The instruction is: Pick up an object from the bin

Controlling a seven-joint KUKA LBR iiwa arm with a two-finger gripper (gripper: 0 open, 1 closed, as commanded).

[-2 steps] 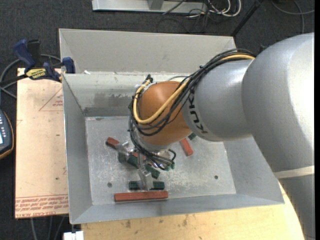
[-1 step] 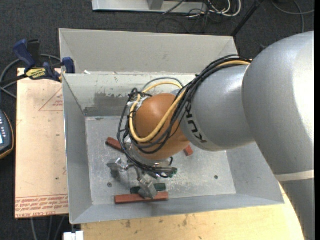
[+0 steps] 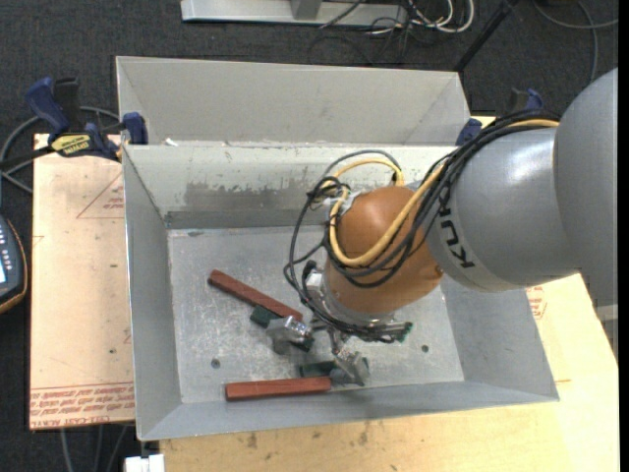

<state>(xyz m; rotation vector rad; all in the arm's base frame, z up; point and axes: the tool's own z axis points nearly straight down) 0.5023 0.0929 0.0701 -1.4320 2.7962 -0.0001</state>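
Two reddish-brown bars lie on the floor of the grey metal bin (image 3: 147, 293). The slanted bar (image 3: 248, 292) runs from left of centre down toward the middle. The front bar (image 3: 278, 389) lies nearly level along the near wall, toward the left. A first dark green piece (image 3: 263, 315) rests just beside the lower end of the slanted bar. A second dark green piece (image 3: 316, 369), small and blocky, lies at the front centre of the floor, just above the right end of the front bar. The arm (image 3: 511, 205) enters from the right and bends down into the bin. Its orange cover (image 3: 383, 229), looped with yellow and black cables (image 3: 344, 249), hangs over the centre. The gripper (image 3: 322, 351) is low, at or very near the floor, below the cover. Its fingers stand apart: one finger (image 3: 291, 335) is close to the right of the first dark green piece, and the other finger (image 3: 352, 366) is to the right of the second dark green piece. The second dark green piece sits in the gap between the fingers, toward its near side. Nothing is seen clamped, and contact between either finger and that piece cannot be confirmed. Contact between the gripper and the bin floor cannot be confirmed either. Both bars have an end close to the fingers.
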